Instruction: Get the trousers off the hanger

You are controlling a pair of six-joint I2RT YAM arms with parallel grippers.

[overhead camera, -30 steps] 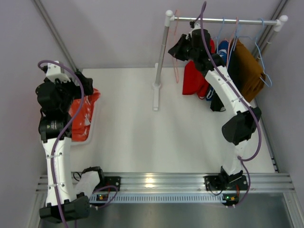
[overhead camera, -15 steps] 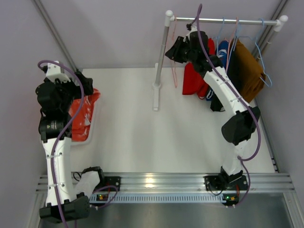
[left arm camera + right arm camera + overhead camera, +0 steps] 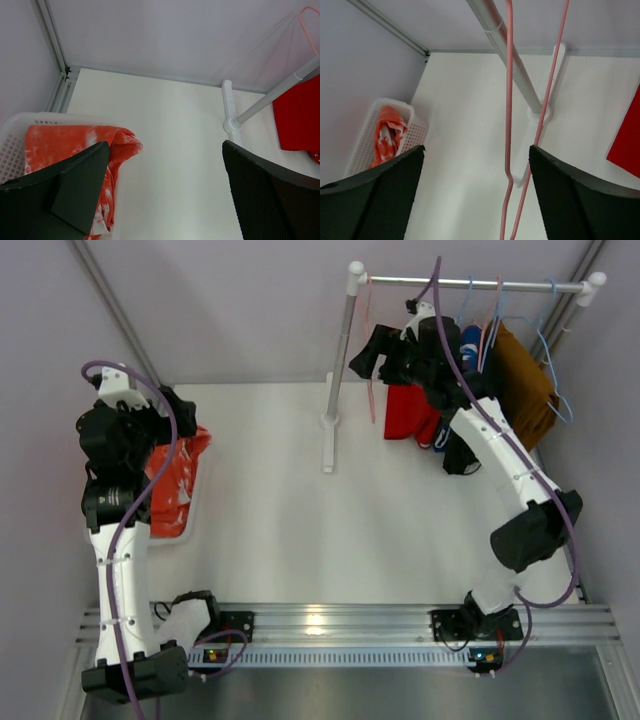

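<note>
An empty pink hanger (image 3: 370, 360) hangs at the left end of the rail (image 3: 500, 284). In the right wrist view the pink hanger (image 3: 509, 100) dangles between the fingers of my open right gripper (image 3: 476, 147), nearer the right finger, and I see no contact. Plain red trousers (image 3: 405, 412), blue-and-white (image 3: 470, 340), black (image 3: 460, 455) and brown (image 3: 525, 385) ones hang further right. Orange-red speckled trousers (image 3: 175, 475) lie in the white basket (image 3: 192, 510). My left gripper (image 3: 165, 145) hovers open and empty beside that basket (image 3: 15, 125).
The rack's white post (image 3: 340, 350) rises from a base (image 3: 327, 445) on the white table. Grey walls close in at the back and on both sides. The right arm's elbow (image 3: 535, 530) sits near the right wall.
My right gripper has opened from shut, letting go of the pink hanger, which now hangs free. The right elbow swung right and down. The left arm barely moved.
</note>
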